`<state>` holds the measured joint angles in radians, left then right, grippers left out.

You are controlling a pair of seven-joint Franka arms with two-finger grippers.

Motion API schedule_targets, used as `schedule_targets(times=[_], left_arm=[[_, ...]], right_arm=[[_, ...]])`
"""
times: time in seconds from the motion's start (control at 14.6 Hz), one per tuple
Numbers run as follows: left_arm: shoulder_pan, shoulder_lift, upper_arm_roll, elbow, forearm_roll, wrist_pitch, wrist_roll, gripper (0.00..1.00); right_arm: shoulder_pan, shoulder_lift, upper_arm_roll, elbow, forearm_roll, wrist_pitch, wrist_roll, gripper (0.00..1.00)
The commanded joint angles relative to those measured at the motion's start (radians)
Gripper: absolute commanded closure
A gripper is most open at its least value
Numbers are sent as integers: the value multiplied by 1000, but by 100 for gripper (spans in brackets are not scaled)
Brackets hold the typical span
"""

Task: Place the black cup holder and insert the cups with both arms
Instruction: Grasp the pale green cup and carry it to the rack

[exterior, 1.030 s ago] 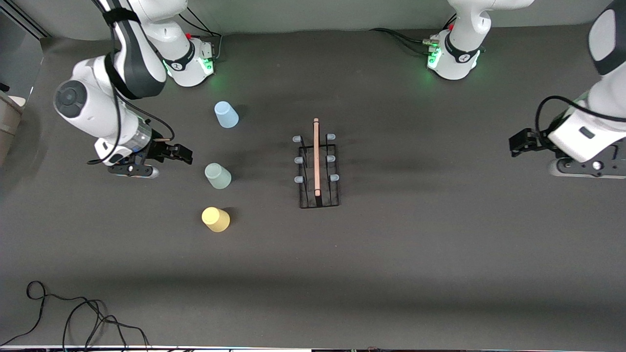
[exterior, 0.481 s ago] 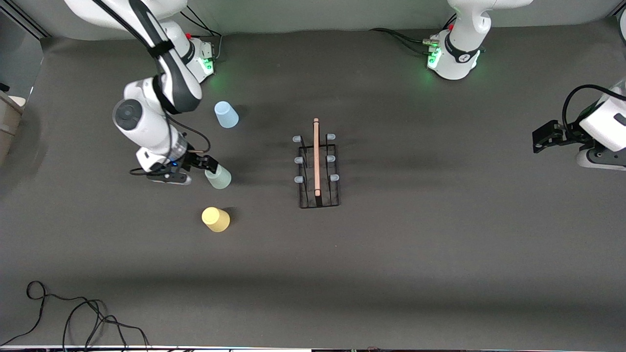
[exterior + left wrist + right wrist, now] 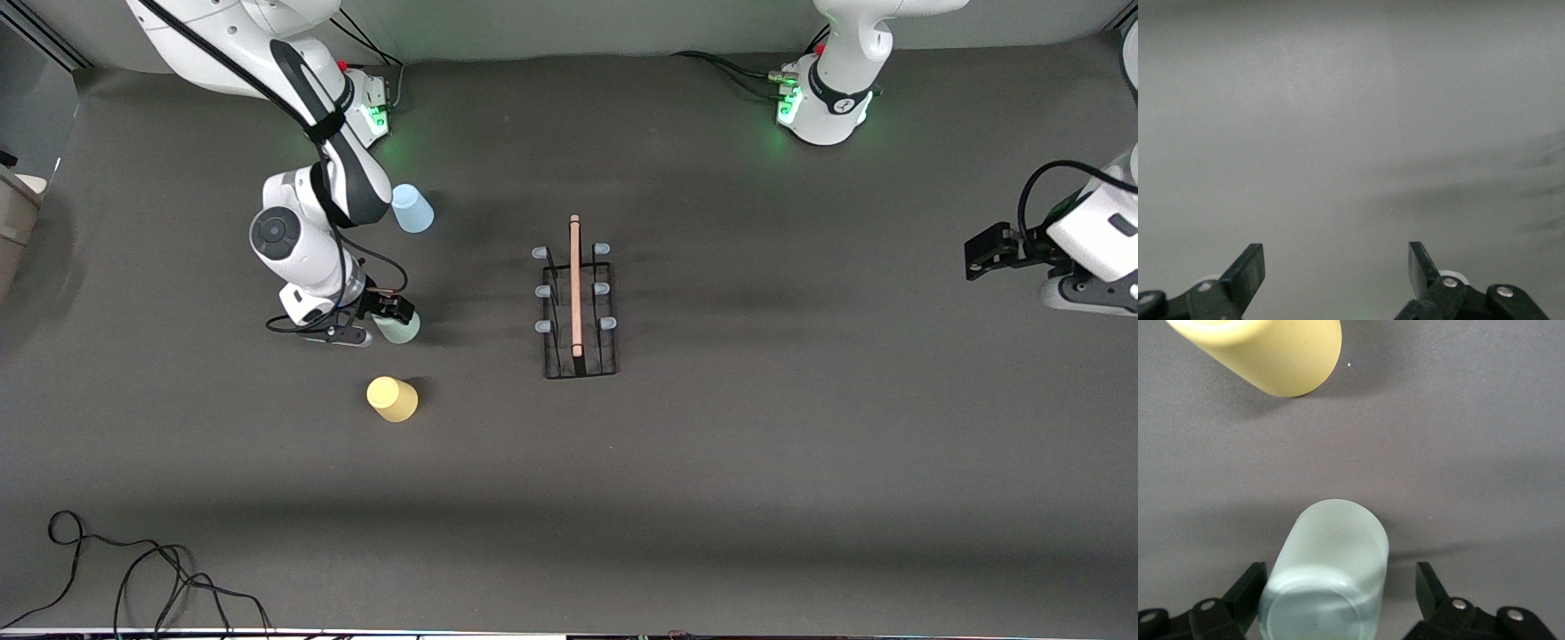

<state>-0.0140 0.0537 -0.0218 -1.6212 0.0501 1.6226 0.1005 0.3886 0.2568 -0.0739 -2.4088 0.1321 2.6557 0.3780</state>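
The black cup holder (image 3: pixel 577 307) with its wooden rod stands at the table's middle. Three cups stand upside down toward the right arm's end: the light blue cup (image 3: pixel 412 209), the pale green cup (image 3: pixel 399 325) and the yellow cup (image 3: pixel 392 398), nearest the front camera. My right gripper (image 3: pixel 391 311) is open around the pale green cup (image 3: pixel 1328 573); one finger is close beside it, the other stands apart. The yellow cup (image 3: pixel 1268 350) also shows in the right wrist view. My left gripper (image 3: pixel 985 252) is open and empty at the left arm's end (image 3: pixel 1336 267).
A black cable (image 3: pixel 133 578) lies coiled at the table's near edge toward the right arm's end. The arm bases (image 3: pixel 822 98) stand along the table's back edge.
My right arm has come down to the pale green cup, and its open gripper now straddles it. My left gripper has drawn back toward its end of the table.
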Motion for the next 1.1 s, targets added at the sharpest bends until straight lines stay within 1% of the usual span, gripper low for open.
schedule_targets(times=[0.0,0.07,0.14,0.21,0.41,0.48,0.62,0.76,0.82,0.89,1.03], left_arm=[[8,-2,3,3,-19,3,5,4],[9,-2,17,3,-35,3,8,6],[17,-3,32,3,-62,2,11,8],[29,-3,34,3,-73,2,21,8],[32,-11,36,0,-56,-4,19,7],[34,-12,36,0,-47,-12,19,7],[34,-15,36,-12,-30,-10,21,6],[35,-15,36,-14,-21,-7,7,5],[35,-12,36,-11,-23,-7,2,4],[35,-9,36,-8,-24,-10,-4,1],[37,-5,37,-6,-26,-4,-16,1]], right_arm=[[33,6,-7,10,12,17,36,58],[33,-4,-7,11,12,7,39,76],[33,-19,-7,13,11,-5,39,91],[35,-39,-7,16,11,-31,41,100],[46,-132,-4,26,11,-152,67,100],[47,-169,-3,51,11,-228,100,100],[76,-206,-3,120,11,-382,156,100],[114,-215,-1,195,11,-474,252,100],[157,-209,-1,230,11,-505,316,100],[206,-200,-1,258,12,-511,384,100],[281,-176,-1,298,12,-508,508,100]])
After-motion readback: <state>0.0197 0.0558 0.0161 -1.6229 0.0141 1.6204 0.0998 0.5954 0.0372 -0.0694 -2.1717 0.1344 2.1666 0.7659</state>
